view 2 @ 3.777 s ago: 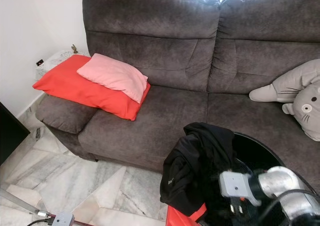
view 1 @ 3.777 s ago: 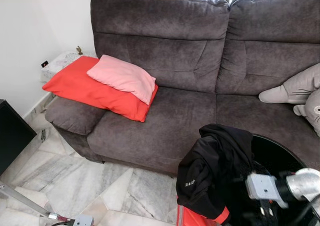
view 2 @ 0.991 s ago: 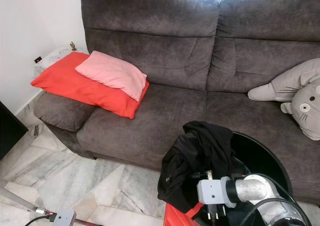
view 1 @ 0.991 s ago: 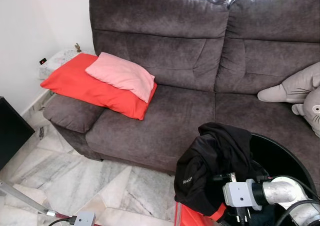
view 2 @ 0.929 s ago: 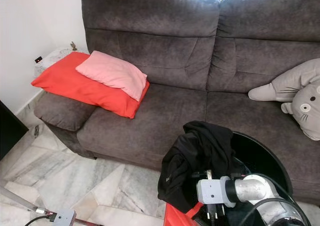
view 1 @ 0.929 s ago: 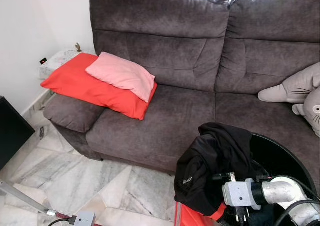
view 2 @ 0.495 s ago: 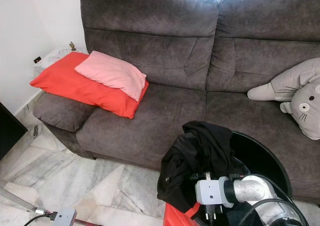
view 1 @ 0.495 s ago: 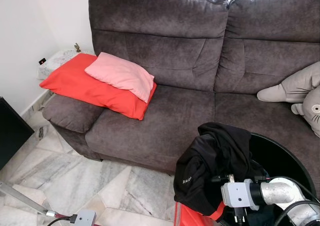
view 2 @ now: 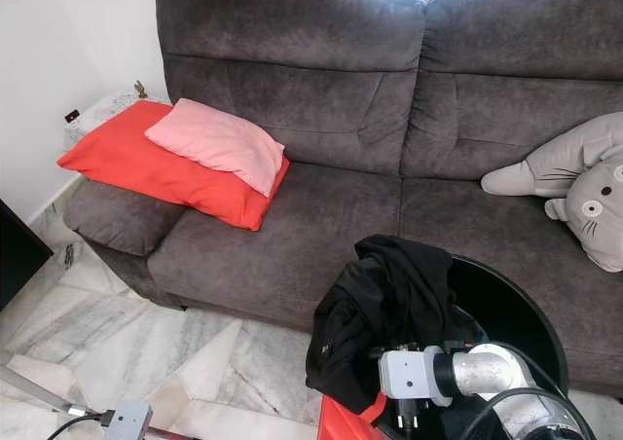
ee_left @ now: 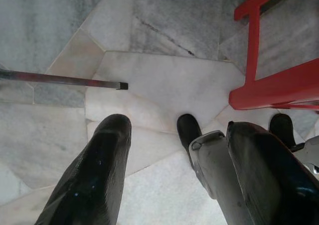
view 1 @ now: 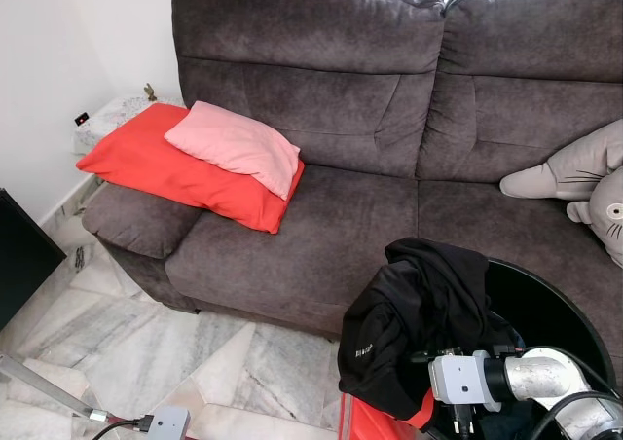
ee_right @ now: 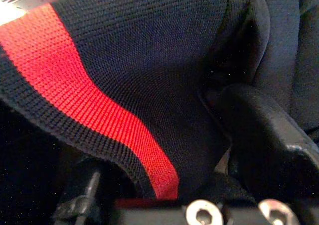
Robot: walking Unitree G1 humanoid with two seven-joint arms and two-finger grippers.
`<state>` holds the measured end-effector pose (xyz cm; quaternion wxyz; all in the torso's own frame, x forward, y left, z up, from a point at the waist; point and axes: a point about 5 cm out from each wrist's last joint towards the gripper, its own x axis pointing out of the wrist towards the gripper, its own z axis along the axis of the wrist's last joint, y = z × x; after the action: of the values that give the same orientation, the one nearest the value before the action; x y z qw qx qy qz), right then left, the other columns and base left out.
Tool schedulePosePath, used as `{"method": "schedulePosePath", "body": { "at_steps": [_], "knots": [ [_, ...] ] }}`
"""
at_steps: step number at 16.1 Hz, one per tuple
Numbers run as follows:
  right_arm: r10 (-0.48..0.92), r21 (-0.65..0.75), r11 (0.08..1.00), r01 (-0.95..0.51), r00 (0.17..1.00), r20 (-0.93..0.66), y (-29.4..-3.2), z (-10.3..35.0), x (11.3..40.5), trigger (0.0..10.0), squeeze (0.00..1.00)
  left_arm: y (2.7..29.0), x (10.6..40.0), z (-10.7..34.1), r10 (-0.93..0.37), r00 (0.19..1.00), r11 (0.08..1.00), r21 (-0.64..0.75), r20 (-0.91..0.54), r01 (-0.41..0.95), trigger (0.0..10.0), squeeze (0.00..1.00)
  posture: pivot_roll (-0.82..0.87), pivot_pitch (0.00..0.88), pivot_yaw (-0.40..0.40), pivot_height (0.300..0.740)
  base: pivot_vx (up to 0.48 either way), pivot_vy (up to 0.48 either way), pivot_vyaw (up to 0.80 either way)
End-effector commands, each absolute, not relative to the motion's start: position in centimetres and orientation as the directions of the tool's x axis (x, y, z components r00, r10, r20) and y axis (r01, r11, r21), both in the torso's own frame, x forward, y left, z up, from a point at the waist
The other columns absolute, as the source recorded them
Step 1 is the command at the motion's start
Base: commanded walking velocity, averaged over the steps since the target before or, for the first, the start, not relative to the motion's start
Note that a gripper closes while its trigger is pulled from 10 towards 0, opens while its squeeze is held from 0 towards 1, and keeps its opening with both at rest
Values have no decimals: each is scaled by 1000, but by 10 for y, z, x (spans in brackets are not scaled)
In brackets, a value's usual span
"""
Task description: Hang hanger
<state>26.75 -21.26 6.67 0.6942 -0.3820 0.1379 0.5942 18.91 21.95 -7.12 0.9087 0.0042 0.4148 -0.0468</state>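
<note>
Head view: at 5 o'clock, I see my right gripper [view 1: 465, 422] at the black jacket [view 1: 419, 318] in the black tub [view 1: 545, 309]; no hanger visible.

Right wrist: fabric hides its fingers; I cannot tell their state.

Left wrist: left gripper [ee_left: 177, 180] hangs spread, idle.

head eyes: look down, both share sofa [view 1: 321, 167] | left wrist: faces floor [ee_left: 164, 85] | right wrist: pressed close to black cloth [ee_right: 149, 60]
</note>
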Motion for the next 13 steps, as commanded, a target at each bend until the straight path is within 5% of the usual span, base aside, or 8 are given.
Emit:
{"method": "schedulePosePath", "body": {
  "at_steps": [1,10,13],
  "knots": [
    [731,-373,3,-928,256,-633,-210,68,269,0,0,223,183,-75,-68,619,996,-18,-782,88,10000,0,-108,86,101,740,0,0,0],
    [717,-427,32,-904,318,-620,-214,72,274,0,0,220,181,-77,-62,606,996,-13,-793,85,10000,0,-113,81,105,740,0,0,0],
    [756,-467,164,-869,415,-506,-212,87,285,0,0,217,183,-76,-70,612,996,-20,-788,89,10000,0,-117,75,105,740,0,0,0]
  ]
}}
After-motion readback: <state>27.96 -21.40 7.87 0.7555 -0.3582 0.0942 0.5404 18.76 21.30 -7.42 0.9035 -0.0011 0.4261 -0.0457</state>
